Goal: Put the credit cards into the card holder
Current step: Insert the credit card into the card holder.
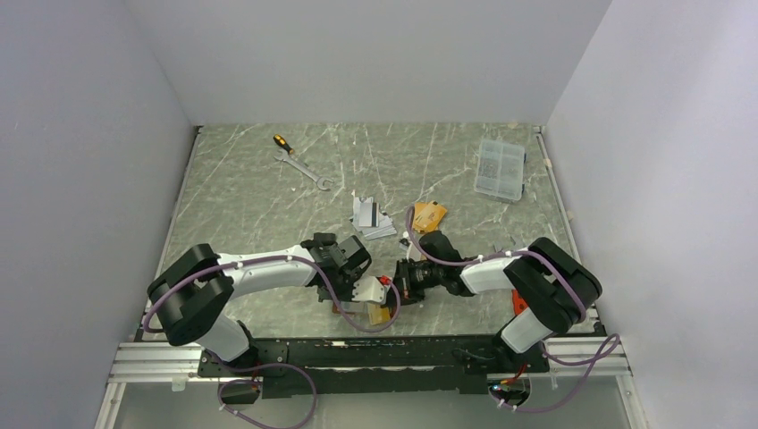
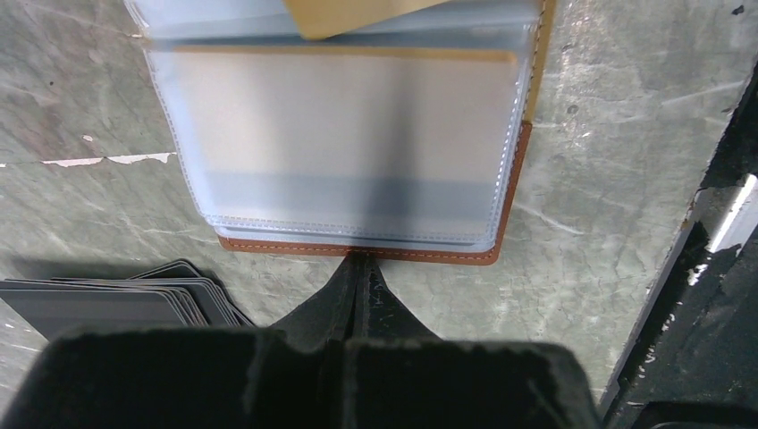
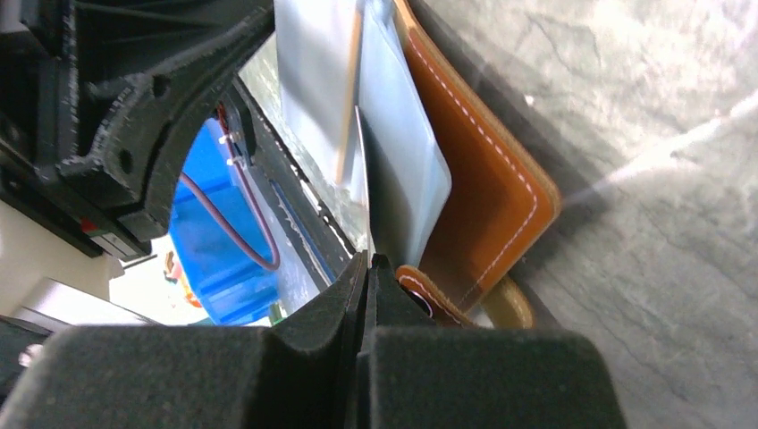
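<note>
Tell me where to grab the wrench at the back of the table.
Pinch the wrench mid-shank, coming straight down and closing across its narrow width. It lies flat and diagonal, its shank slimmer than either head, and the orange-handled tool crowds its far end.

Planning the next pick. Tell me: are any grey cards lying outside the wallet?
Yes, a stack of grey cards lies on the table beside the card holder.

card holder (image 2: 349,134): top cut off, sleeves blurred | clear box (image 1: 500,168): contents too small
</note>
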Available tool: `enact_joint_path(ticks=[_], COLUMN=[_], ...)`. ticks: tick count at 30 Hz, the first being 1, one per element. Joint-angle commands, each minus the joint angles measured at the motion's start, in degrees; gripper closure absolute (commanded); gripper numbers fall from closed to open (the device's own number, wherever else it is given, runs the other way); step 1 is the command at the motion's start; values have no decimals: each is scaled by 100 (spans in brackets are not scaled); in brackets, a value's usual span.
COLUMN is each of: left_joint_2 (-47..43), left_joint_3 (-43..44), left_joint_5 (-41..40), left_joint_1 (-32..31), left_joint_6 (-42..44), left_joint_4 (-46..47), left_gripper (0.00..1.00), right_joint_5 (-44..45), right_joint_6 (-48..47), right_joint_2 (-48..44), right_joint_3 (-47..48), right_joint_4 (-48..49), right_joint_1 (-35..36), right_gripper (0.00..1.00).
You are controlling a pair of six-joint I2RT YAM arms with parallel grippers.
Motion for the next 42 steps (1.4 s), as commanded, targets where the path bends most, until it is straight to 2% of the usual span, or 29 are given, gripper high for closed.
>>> enact_joint_path(ticks=[1,19,32,42], left_joint_2=[188,337,307,311], left_joint_3=[37,71,60,134], left_joint_5=[-194,-372,-485,-501], left_joint_1=[4,6,43,75], left_joint_6=[23,163,198,185], left_joint_4=[259,382,421,349], left_gripper=[100,100,100,100], right_joint_5=[-111,-677,-684,-754], right_joint_6=[-94,-268,-357,-381], right_joint_2=[-101,257,-267,203], right_joint_3=[-205,-39,-272,-196], right_joint_4=[190,749,665,845], right_joint_1=[18,8,1,5], right_gripper=[100,100,100,100])
